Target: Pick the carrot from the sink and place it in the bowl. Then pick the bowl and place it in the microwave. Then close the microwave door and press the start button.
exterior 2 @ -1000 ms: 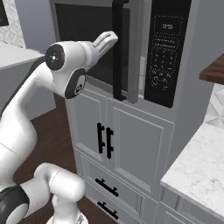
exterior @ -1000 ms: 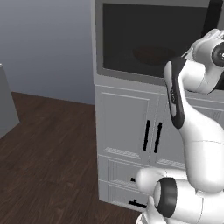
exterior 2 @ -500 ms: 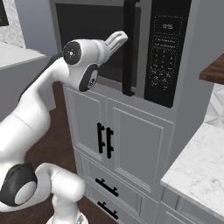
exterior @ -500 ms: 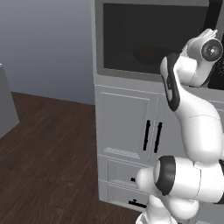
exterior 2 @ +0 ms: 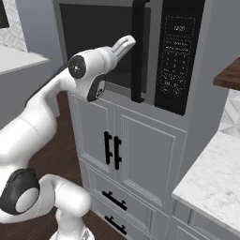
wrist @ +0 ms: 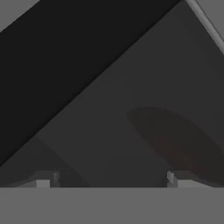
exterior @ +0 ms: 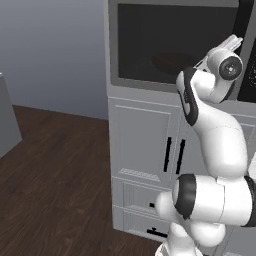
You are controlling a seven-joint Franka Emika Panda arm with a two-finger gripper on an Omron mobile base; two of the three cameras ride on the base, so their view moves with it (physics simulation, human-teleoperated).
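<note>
The grey microwave (exterior 2: 197, 70) sits built in above the cabinets. Its door (exterior: 165, 45) with the dark window lies flat against the front, with a black vertical handle (exterior 2: 138, 51) beside the dark control panel (exterior 2: 176, 56). Through the window the reddish-brown bowl (exterior: 172, 61) shows dimly, a dark oval (wrist: 183, 144) in the hand view. My gripper (wrist: 111, 179) is open and empty, fingertips (wrist: 43, 179) wide apart and pointing at the glass from close by. The hand (exterior 2: 123, 44) hovers just left of the handle. The carrot is hidden and the sink is out of view.
Grey panelled cabinet doors with black handles (exterior 2: 112, 150) and drawers (exterior 2: 115, 201) stand below the microwave. A white marble counter (exterior 2: 211, 187) lies at the right, with a wooden shelf edge (exterior 2: 227, 77) above it. Dark wood floor (exterior: 55, 165) stretches to the left.
My arm has reached forward, carrying the hand right along the door toward the handle. The door's handle edge seems to have drawn in against the microwave front.
</note>
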